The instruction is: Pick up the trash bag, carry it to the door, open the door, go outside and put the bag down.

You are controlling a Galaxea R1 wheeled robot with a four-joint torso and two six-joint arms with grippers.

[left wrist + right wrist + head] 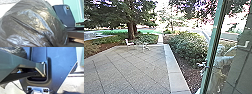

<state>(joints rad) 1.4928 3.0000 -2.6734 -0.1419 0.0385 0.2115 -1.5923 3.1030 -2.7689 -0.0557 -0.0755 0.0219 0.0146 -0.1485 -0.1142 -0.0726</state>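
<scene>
The trash bag [31, 23] is big, gray and shiny, with lots of wrinkles. It is up close to the left wrist camera, near the robot's own dark plate. In the right wrist view, a bit of it peeks out past the robot's arm. I can't tell if the left gripper or the right gripper is wide, narrow or holding the bag.

The head view looks out on a paved yard [134, 67] with crisscross lines. On the right side a green frame [214, 40] leans beside the glass [241, 62], and the robot's own arms show faintly in it. A pale curb [171, 62] runs between the yard and a leafy bush [189, 47]. Far off are a white chair [129, 43] and a big tree [131, 28].
</scene>
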